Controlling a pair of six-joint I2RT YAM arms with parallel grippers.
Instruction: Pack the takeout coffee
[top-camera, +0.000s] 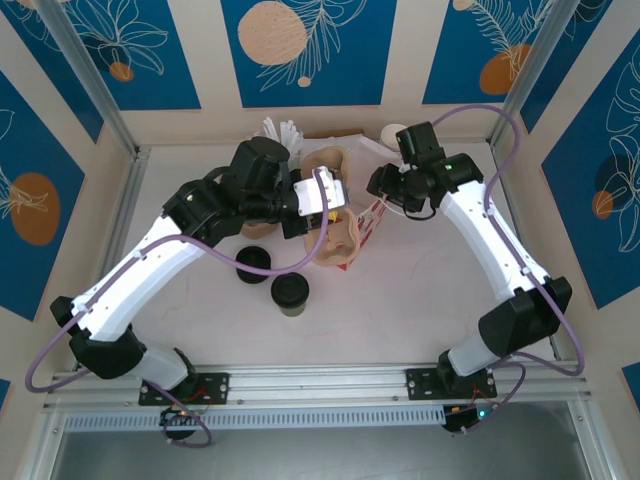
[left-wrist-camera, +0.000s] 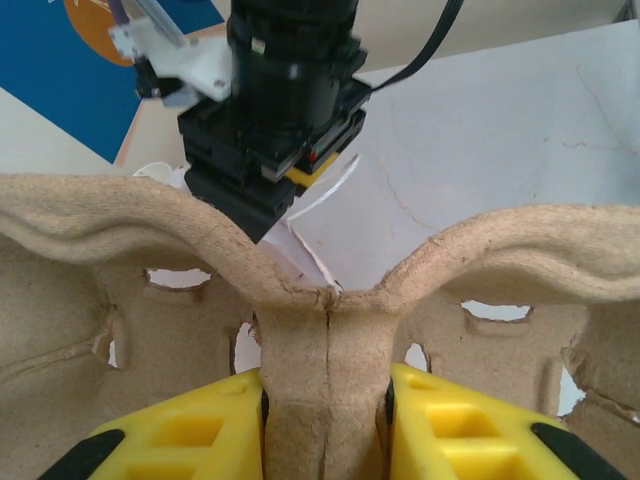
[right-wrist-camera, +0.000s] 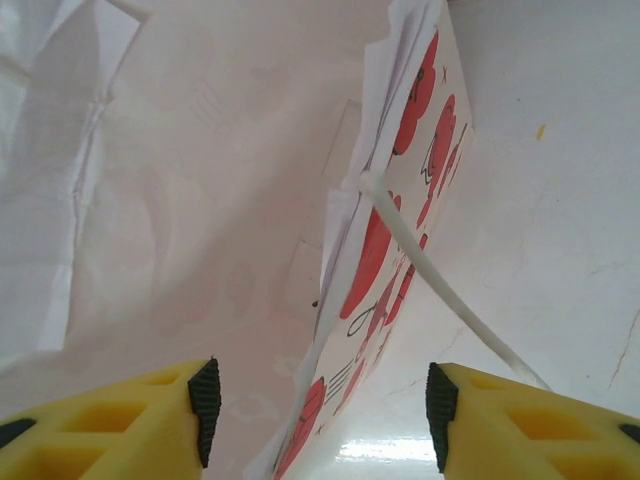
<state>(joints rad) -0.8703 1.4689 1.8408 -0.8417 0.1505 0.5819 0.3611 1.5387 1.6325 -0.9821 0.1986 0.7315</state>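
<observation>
Left claw (left-wrist-camera: 325, 405): pinching the middle rib of the pulp carrier (left-wrist-camera: 500, 250).
Right claw (right-wrist-camera: 320, 410): spread astride the bag (right-wrist-camera: 400, 140) wall.
Takeout coffee (top-camera: 290, 294): on the bench (top-camera: 420, 290), outside both.
Risk: the unclamped wall may sag and snag the pulp carrier.

The takeout coffee (top-camera: 290, 294), a small olive-brown cup wearing a round black lid, is standing upright. It is sitting on the table (top-camera: 420, 300), toward the near-centre.
</observation>
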